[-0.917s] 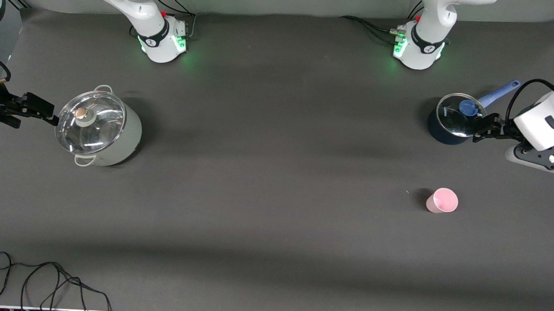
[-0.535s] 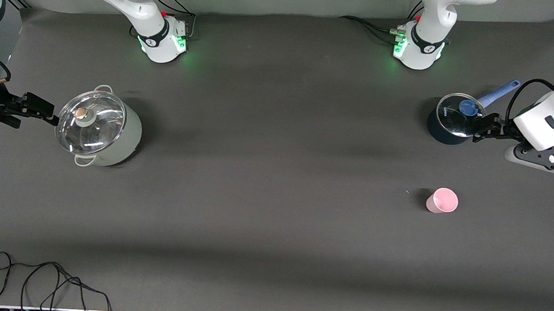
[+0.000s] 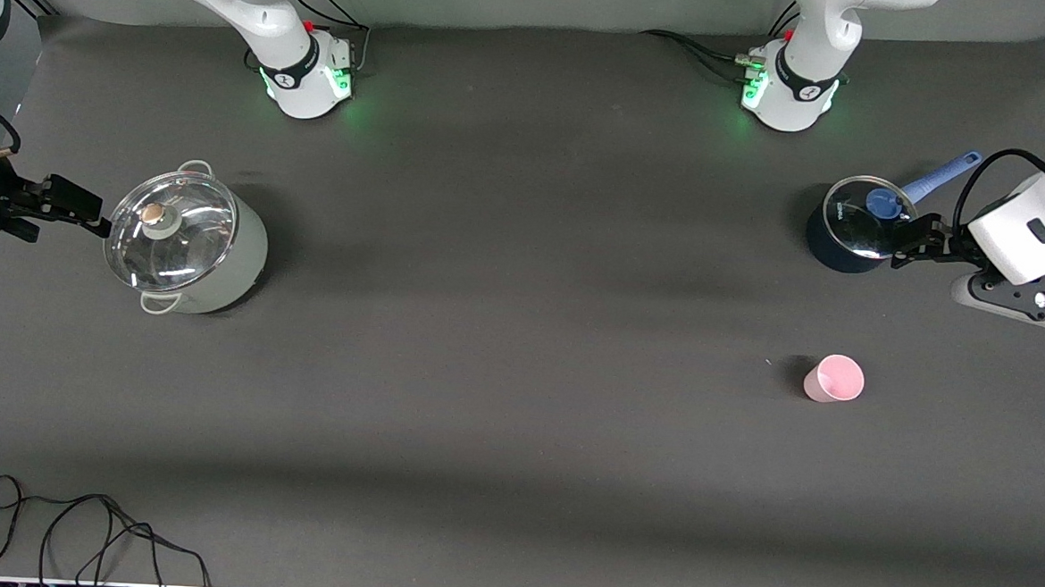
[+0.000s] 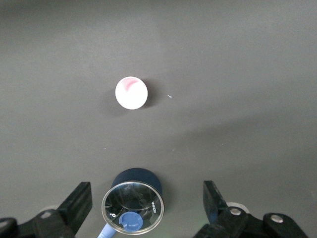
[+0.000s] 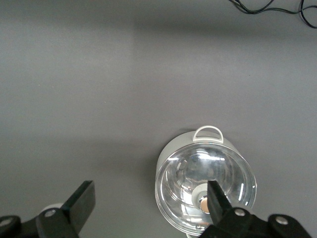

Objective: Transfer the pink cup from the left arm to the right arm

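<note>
Pink cup (image 3: pixel 834 379) upright, untouched; both arms' jaws wide, empty, partly cropped.

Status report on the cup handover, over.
Both grippers open, empty: left gripper over blue pot, right gripper beside white pot. Pink cup upright on table, untouched. Nothing blocking.

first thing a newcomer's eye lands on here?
Probably the pink cup, the one bright spot on the dark table, standing alone toward the left arm's end. Next, the two lidded pots: a dark blue saucepan farther from the front camera than the cup, with the open left gripper over it, and a big pale pot at the right arm's end, the open right gripper above its edge.
</note>
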`<state>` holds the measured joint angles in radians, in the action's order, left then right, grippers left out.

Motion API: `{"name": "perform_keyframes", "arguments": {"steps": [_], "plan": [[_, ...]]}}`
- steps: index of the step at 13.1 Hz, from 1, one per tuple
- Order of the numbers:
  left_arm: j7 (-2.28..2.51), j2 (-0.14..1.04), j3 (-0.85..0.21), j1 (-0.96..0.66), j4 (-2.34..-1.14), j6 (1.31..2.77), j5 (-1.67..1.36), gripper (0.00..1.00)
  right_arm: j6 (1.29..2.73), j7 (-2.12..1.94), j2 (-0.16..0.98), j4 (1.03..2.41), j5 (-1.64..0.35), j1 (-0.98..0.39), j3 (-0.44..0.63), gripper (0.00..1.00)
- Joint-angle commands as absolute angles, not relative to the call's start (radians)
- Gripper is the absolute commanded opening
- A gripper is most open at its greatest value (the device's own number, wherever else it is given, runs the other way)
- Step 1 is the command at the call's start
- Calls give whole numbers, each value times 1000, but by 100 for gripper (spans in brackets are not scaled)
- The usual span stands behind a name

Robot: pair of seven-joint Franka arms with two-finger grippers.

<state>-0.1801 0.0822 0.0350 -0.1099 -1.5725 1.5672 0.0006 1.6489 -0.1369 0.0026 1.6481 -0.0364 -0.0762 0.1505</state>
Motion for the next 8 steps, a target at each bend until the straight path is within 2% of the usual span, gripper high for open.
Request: {"name": "perform_keyframes", "arguments": {"steps": [1,8], "plan": [[-190,87,37,-112,-1557,1552,-3,100,1647,-146,6,1632,-28,-89,158,100],[-195,89,37,-112,-1554,1525,2,100,1647,-144,9,1628,-29,-86,158,100]]}}
